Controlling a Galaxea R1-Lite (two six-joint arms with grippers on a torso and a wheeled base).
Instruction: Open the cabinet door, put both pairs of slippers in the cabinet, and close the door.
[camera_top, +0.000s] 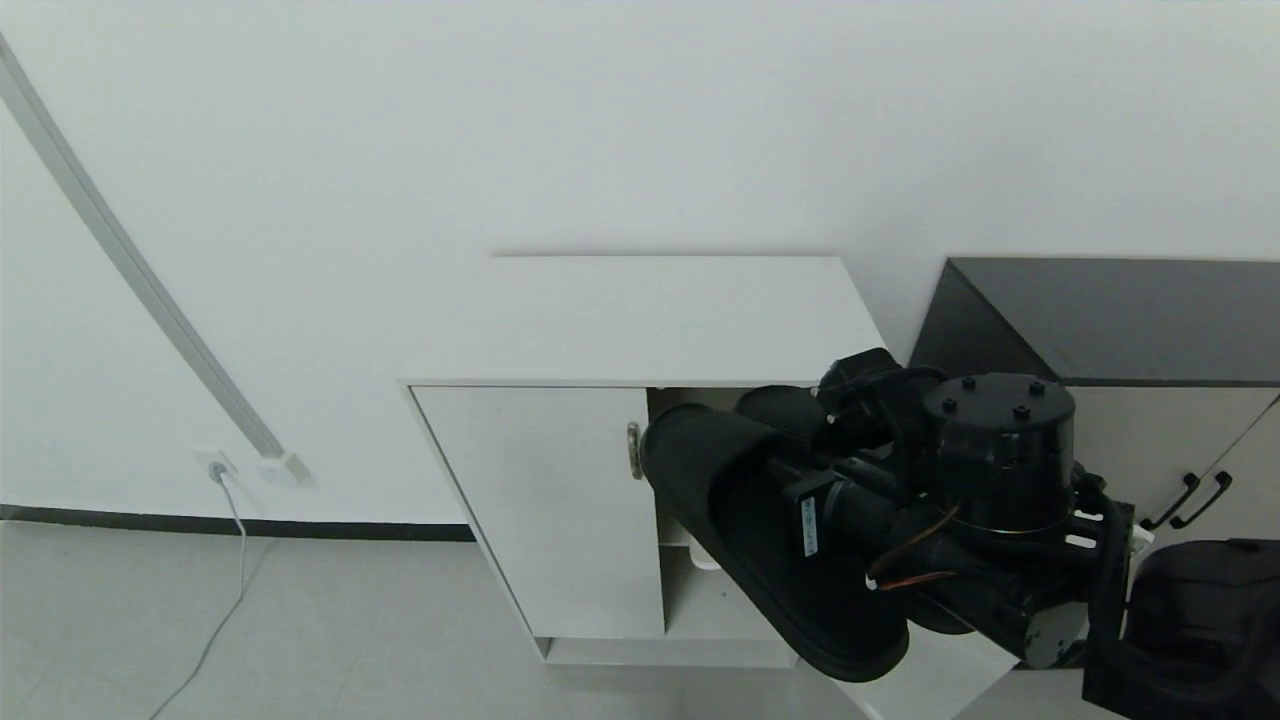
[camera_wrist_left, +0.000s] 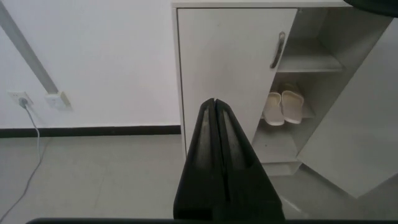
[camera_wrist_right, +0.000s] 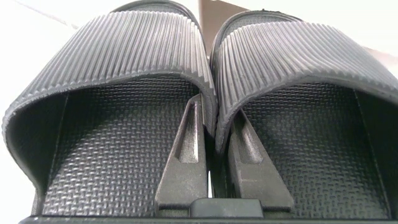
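- While the pair of black ribbed rubber slippers (camera_top: 770, 540) is carried side by side by the right jaws, which are pinched on the two inner walls where the slippers meet, the step in hand is judged to be the stowing of the second pair.
- The black pair is held in the air just before the open right half of the white two-door cabinet (camera_top: 660, 320), not yet inside it.
- A pair of pale slip-on slippers (camera_wrist_left: 283, 107) is already laid on the middle shelf (camera_wrist_left: 310, 112), beneath the upper shelf (camera_wrist_left: 311, 61).
- For the next move, the black pair would have to be passed clear of the closed left door (camera_top: 540, 510), set on a shelf, and released by spreading the jaws.
- The left jaws are pressed together on nothing, held back from the cabinet.
- The swung-out right door (camera_wrist_left: 357, 137) is yet to be shut.
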